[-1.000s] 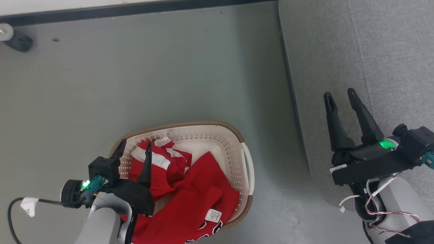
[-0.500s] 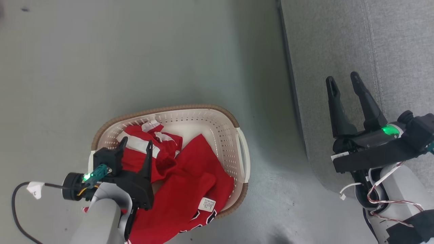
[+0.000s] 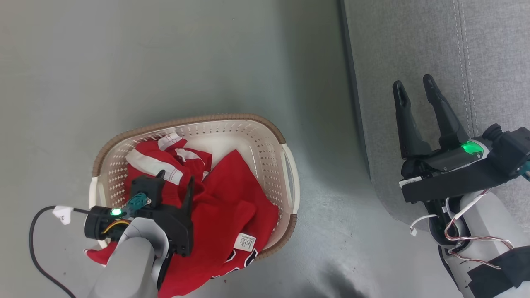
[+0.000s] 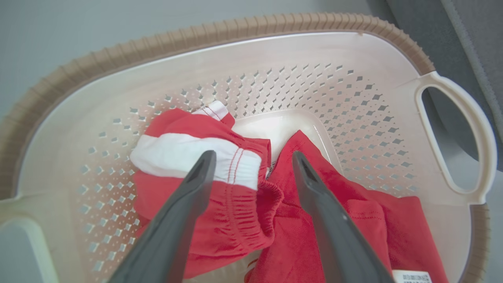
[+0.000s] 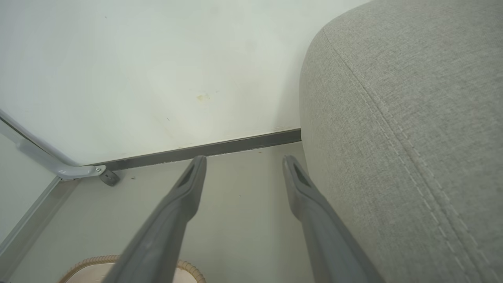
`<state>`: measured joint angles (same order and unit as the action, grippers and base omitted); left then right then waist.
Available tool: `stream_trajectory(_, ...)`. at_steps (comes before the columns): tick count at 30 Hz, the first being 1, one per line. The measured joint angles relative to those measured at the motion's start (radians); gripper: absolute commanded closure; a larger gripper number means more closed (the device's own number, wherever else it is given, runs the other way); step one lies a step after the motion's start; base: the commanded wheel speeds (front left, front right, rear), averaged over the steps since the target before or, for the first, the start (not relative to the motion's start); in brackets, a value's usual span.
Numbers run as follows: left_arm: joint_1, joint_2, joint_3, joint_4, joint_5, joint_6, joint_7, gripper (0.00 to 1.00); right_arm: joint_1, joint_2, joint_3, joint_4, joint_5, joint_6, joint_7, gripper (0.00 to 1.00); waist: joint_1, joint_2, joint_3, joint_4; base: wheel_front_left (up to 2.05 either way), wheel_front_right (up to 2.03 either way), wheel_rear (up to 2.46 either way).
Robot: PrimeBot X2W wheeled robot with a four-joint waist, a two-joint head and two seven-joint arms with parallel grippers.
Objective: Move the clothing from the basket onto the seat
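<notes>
Your left gripper (image 4: 253,157) hangs spread over the clothing (image 4: 235,220). It looks soft, light and floppy, so pinch the bunched white-banded fold.

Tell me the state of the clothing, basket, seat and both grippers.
clothing: heaped in the basket, some draped over its near rim.
basket: upright on the floor, loaded.
seat: no clothing on the visible part.
left gripper: open, over the clothing.
right gripper: open, holding nothing.

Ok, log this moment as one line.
left hand: open, over clothing in basket | right hand: open, empty, by seat edge | step: nothing grasped yet
</notes>
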<state>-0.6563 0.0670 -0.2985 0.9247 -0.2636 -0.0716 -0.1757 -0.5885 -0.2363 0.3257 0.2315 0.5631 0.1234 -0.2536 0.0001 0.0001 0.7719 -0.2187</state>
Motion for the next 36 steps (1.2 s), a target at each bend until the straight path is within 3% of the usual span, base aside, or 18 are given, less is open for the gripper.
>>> stream_trajectory(6,-0.038,-0.002,-0.003,0.056,0.017,0.003,0.031,0.00,-0.010,0.006,0.011,0.002,0.001,0.000,0.000,0.00,0.0000,0.0000,0.017,-0.016,0.00,0.00,0.00)
stream_trajectory(16,-0.114,0.021,0.004,0.154,0.038,0.090,0.079,0.00,-0.035,0.021,0.030,0.006,0.009,0.000,0.000,0.00,0.0000,0.0000,0.046,-0.053,0.00,0.00,0.00)
stream_trajectory(23,-0.137,0.017,-0.019,0.230,0.046,0.080,0.149,0.00,-0.039,0.031,0.037,0.010,0.009,0.001,-0.003,0.00,0.0000,-0.0002,0.056,-0.073,0.00,0.00,0.00)
stream_trajectory(24,-0.137,0.017,-0.019,0.235,0.046,0.080,0.149,0.11,-0.040,0.031,0.038,0.011,0.009,0.001,-0.003,0.00,0.0000,-0.0002,0.055,-0.074,0.00,0.00,0.00)
stream_trajectory(25,-0.137,0.017,-0.018,0.238,0.046,0.080,0.149,0.51,-0.040,0.032,0.038,0.012,0.009,0.001,-0.003,0.00,0.0000,-0.0002,0.055,-0.075,0.00,0.00,0.00)
stream_trajectory(26,-0.137,0.016,-0.018,0.241,0.046,0.079,0.149,0.67,-0.041,0.033,0.039,0.013,0.010,0.001,-0.003,0.00,0.0000,-0.0002,0.054,-0.075,0.00,0.00,0.00)
stream_trajectory(27,-0.137,0.016,-0.018,0.244,0.046,0.079,0.149,0.91,-0.042,0.033,0.040,0.016,0.010,0.001,-0.003,0.00,0.0000,-0.0002,0.053,-0.076,0.00,0.00,0.00)
stream_trajectory(28,-0.137,0.014,-0.018,0.249,0.046,0.079,0.149,1.00,-0.043,0.034,0.040,0.020,0.010,0.002,-0.003,0.00,0.0000,-0.0002,0.051,-0.077,0.00,0.00,0.00)
stream_trajectory(36,-0.137,-0.001,-0.011,0.268,0.033,0.056,0.128,1.00,-0.042,0.030,0.042,0.050,0.011,0.001,-0.003,0.00,-0.0001,-0.0001,0.023,-0.074,0.00,0.00,0.00)
